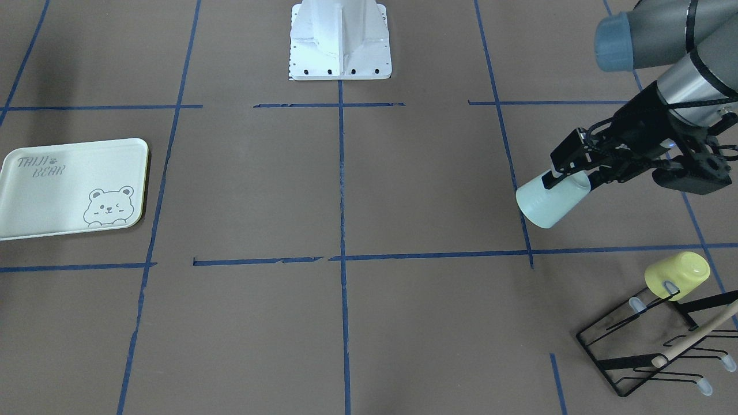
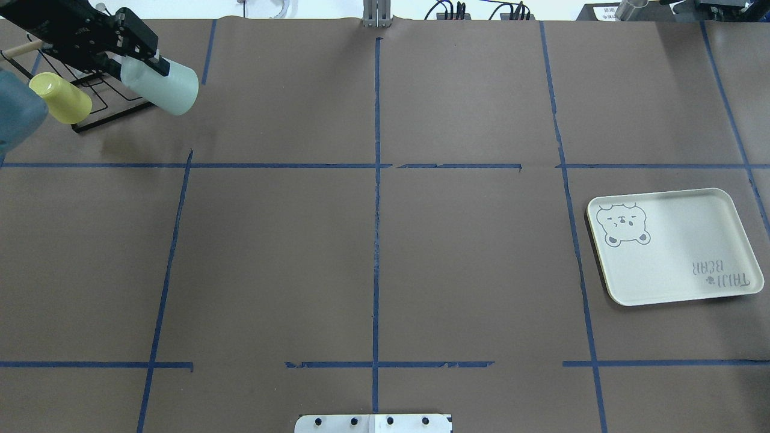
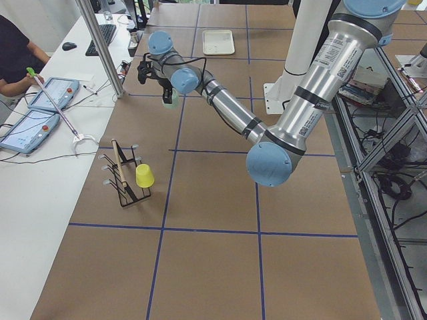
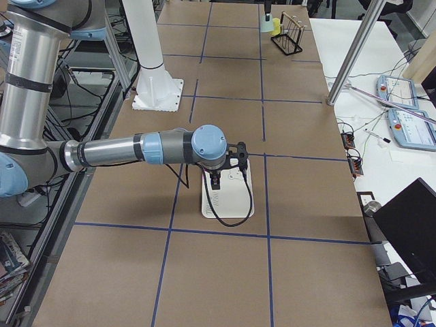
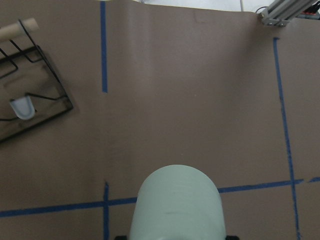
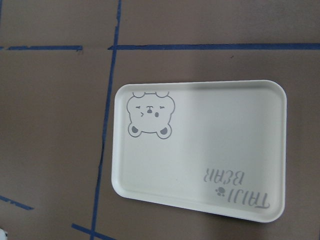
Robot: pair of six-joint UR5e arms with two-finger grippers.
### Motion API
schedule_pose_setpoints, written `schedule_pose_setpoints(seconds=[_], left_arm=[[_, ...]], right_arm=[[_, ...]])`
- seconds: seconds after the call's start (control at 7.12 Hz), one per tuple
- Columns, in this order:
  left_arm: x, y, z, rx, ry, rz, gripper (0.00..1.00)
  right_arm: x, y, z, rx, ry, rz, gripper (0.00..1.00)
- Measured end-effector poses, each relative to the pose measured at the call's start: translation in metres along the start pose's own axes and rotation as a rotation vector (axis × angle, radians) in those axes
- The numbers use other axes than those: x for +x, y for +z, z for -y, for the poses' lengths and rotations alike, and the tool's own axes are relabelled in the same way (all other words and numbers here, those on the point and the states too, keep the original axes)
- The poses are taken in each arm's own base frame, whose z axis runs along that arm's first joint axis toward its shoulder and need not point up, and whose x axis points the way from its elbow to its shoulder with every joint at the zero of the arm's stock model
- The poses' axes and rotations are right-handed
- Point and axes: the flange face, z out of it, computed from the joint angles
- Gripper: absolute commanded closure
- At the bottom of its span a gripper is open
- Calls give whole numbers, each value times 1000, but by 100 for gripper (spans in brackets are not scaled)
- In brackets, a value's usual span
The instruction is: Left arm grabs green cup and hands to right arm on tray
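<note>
My left gripper [image 1: 571, 178] is shut on the green cup [image 1: 548, 203] and holds it slightly tilted above the table, just beside the cup rack. The cup also shows in the overhead view [image 2: 167, 89] and fills the bottom of the left wrist view [image 5: 175, 205]. The tray [image 2: 674, 252] lies flat on the table on my right side and holds nothing. It shows in the right wrist view [image 6: 225, 145]. My right gripper [image 4: 216, 182] hovers above the tray; it shows only in the exterior right view, and it is open.
A black wire cup rack [image 1: 634, 351] stands at the table's far left corner, with a yellow cup [image 1: 677, 275] upturned on one prong and a wooden stick across it. The robot's white base [image 1: 340, 40] stands at the near middle edge. Blue tape lines grid the brown table.
</note>
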Motion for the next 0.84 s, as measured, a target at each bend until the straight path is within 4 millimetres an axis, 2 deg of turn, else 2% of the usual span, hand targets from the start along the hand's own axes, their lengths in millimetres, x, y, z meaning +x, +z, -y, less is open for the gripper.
schedule_pose_setpoints(seconds=[0.14,0.28,0.42,0.7,0.84], left_arm=[[14,8,-11,-42,-38,-48,95],[30,23,-24,-72,-52,-88,95],[42,39,-35,-91,-51,-124,95],[62,63,-49,-73,-46,-144,95],[75,82,-58,-43,-38,-136,96]], right_arm=[[-12,-2,11,6,19,40,10],[-23,-5,27,13,20,58,1],[-30,-5,47,17,10,64,5],[-37,-2,94,34,-55,51,1],[-36,6,116,52,-102,24,1]])
